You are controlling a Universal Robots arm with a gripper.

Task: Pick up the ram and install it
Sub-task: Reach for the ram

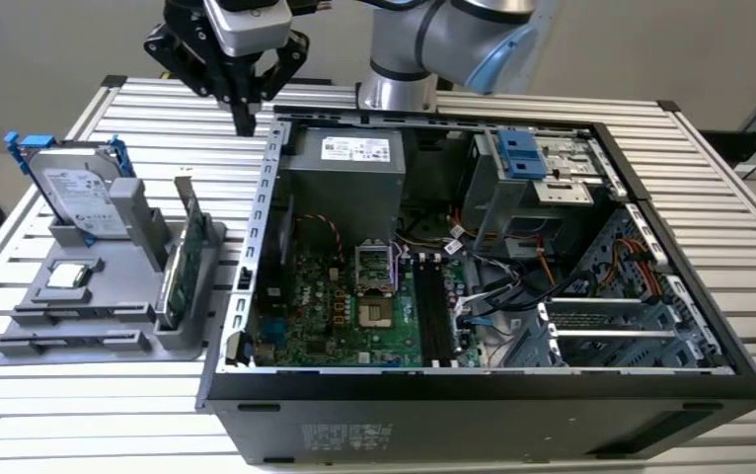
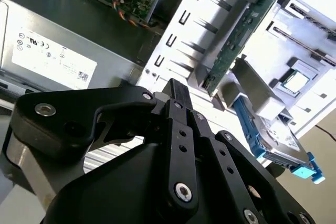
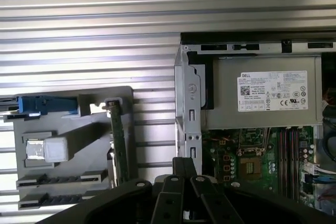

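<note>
The ram shows as a dark slim bar (image 1: 82, 314) seen edge-on, lying in the grey tray (image 1: 114, 348) just in front of a square processor. In the first wrist view it is the same dark bar (image 3: 60, 180). A second similar bar (image 1: 69, 341) lies beside it. My gripper (image 1: 244, 126) hangs high over the gap between the tray and the case's left edge. It is well apart from the ram. Its fingers are shut with nothing between them, as the gripper (image 2: 178, 90) (image 3: 185, 163) shows in both wrist views.
A tall green card (image 1: 191, 252) with a metal bracket stands upright in the tray, next to a hard drive (image 1: 78, 193) in a blue frame. The open computer case (image 1: 484, 395) lies at the exterior view's right, with long black motherboard slots (image 1: 431, 306) and a grey power supply (image 1: 345, 163).
</note>
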